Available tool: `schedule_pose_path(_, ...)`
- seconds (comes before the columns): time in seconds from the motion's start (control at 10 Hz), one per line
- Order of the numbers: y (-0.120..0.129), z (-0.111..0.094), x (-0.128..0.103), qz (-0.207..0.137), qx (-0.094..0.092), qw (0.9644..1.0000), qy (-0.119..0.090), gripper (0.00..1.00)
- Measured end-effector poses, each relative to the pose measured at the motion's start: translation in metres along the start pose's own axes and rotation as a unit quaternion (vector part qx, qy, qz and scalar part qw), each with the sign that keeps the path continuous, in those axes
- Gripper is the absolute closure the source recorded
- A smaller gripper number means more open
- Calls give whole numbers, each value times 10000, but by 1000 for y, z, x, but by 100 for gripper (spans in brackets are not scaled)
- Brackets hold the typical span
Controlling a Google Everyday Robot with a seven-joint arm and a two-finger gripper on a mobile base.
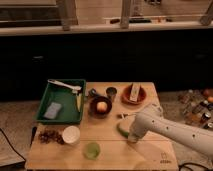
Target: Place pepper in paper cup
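The pepper (121, 129) shows as a short green curved piece on the wooden table (110, 155), partly hidden by my white arm. My gripper (131, 138) is at the end of the arm that comes in from the right, down at the table right beside the pepper. The white paper cup (71, 135) stands at the table's left front, well to the left of the gripper. A round light-green cup (91, 150) stands at the front edge between them.
A green tray (60, 102) holding a utensil and a grey sponge sits at back left. A dark bowl with an orange fruit (101, 106), a small dark cup (111, 92) and an orange plate (134, 94) stand at the back. Dark bits (48, 136) lie left of the paper cup.
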Motion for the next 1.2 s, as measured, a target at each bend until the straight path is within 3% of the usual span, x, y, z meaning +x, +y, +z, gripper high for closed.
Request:
schedule_pose_path(0.2,-1,-16,-2,-26,56,10000,-37,100)
schedule_pose_path(0.6,-4,-29,-7,-25,75,9999,-73,100)
schedule_pose_path(0.8,-7,-46,-18,-43,67,10000,-55,100)
schedule_pose_path(1.2,-8,-56,-35,-128,44,9999,-9,100)
